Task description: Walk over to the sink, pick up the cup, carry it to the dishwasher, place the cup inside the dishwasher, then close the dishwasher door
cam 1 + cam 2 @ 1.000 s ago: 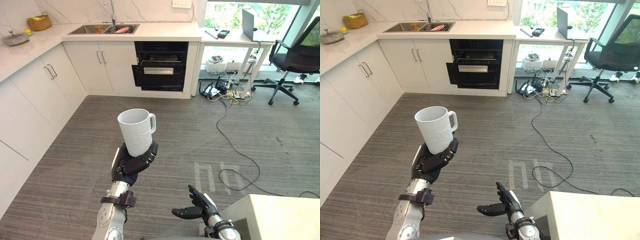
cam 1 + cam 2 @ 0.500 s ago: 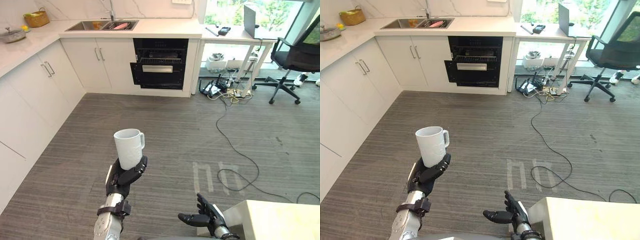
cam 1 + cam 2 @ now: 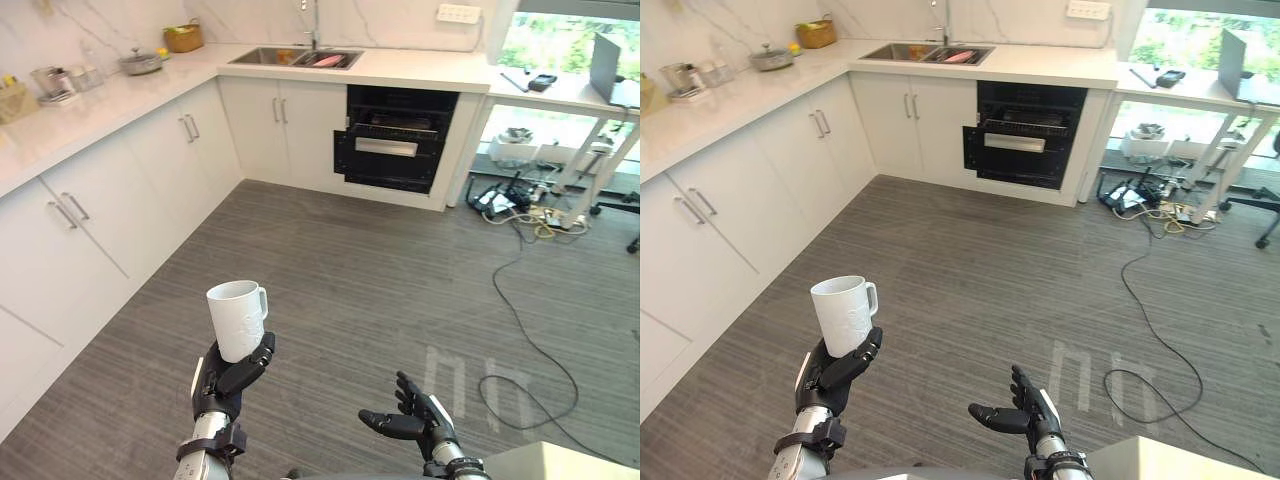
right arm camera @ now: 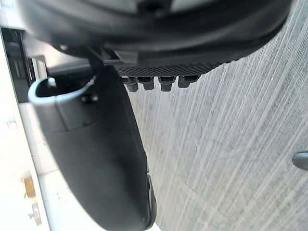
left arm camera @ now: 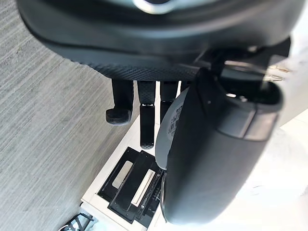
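cup (image 3: 238,320) upright | left hand (image 3: 222,378) fingers (image 3: 252,362) curled round its base | right hand (image 3: 420,426) fingers loosely open

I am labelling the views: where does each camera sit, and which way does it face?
Left eye view: on the head, looking down; left hand holds the cup, right hand open.
Right eye view: beside it, same scene, dishwasher ahead.
Left wrist view: along left hand's fingers; shares the dishwasher.
Right wrist view: along right hand, over floor.

White cabinets (image 3: 120,200) run under a marble wall (image 3: 90,25); grey wood-grain floor (image 3: 400,280); bright window (image 3: 548,40) far right.
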